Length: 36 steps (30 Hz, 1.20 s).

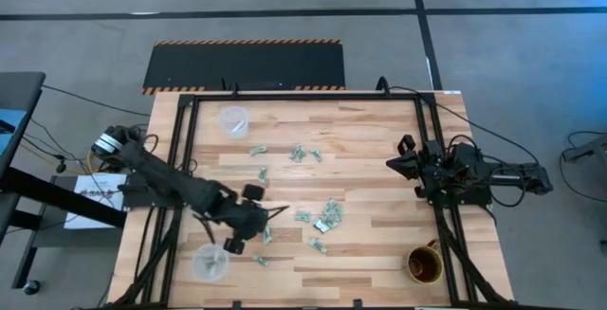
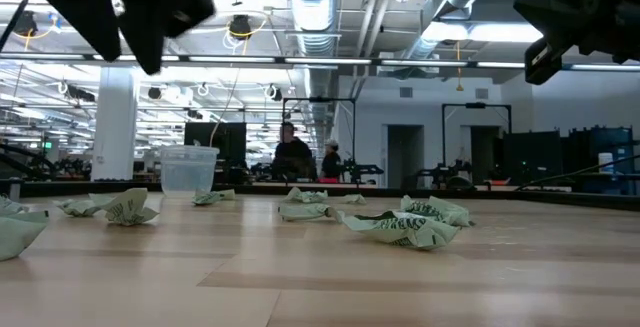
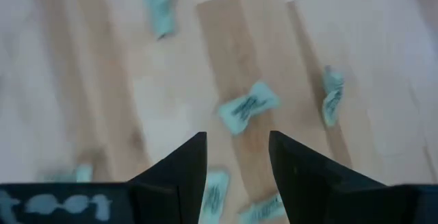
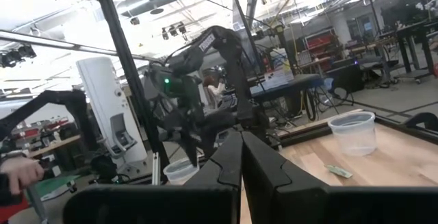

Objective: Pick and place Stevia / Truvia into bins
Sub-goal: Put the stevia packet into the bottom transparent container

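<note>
Left gripper (image 1: 260, 217) hangs above the bench (image 1: 370, 149), fingers (image 3: 185, 169) parted and empty, just right of the near cup (image 1: 211, 263), probably lining up over a packet. The Stevia packets (image 1: 327, 215) lie scattered across mid-bench, none gripped. Far cup (image 1: 233, 119) looks empty; the near one I can't judge. Right gripper (image 1: 403, 165) waits at the right edge, fingers pressed together on nothing.

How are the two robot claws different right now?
The left gripper has its fingers apart, while the right gripper has its fingers pressed together. The left one reaches out over the green packets; the right one waits beside the table's edge. Both are dark, with two fingers, and hold nothing.
</note>
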Motion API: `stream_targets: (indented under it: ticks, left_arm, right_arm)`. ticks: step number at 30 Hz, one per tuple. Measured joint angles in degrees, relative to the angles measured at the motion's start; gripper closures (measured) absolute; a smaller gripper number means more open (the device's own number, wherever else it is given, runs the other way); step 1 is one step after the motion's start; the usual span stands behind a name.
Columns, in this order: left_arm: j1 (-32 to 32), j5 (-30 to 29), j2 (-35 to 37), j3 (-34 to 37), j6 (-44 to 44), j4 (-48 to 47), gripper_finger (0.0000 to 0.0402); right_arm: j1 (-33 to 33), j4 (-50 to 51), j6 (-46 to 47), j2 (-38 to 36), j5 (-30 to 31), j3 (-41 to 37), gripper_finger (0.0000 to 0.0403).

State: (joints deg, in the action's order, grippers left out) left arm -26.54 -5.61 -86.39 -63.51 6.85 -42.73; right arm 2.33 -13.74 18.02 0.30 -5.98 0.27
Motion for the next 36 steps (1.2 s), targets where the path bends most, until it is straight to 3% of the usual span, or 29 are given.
stream_targets:
  ticks: [6, 10, 21, 30, 36]
  left_arm:
    - [1.94, 8.18, -8.33, 0.02, -10.14, 3.02, 0.0255]
    - [1.48, 9.68, -13.11, 0.02, -13.92, 3.12, 0.0255]
    - [1.59, 6.93, -19.39, -0.35, -23.64, 5.41, 0.0255]
    - [1.46, 4.02, -20.26, -0.52, -24.65, 7.24, 0.0258]
    - [1.42, 1.56, -20.33, -0.55, -22.30, 8.01, 0.0319]
  right_arm:
    - [0.00, 0.02, 0.00, 0.00, -0.06, 0.00, 0.0403]
    - [0.00, 0.03, 0.00, 0.00, -0.06, 0.00, 0.0403]
    - [0.00, 0.10, 0.00, 0.00, -0.04, 0.00, 0.0403]
    - [0.00, 0.98, 0.00, 0.02, -0.02, 0.00, 0.0403]
    - [0.00, 1.77, 0.00, 0.02, -0.02, 0.00, 0.0403]
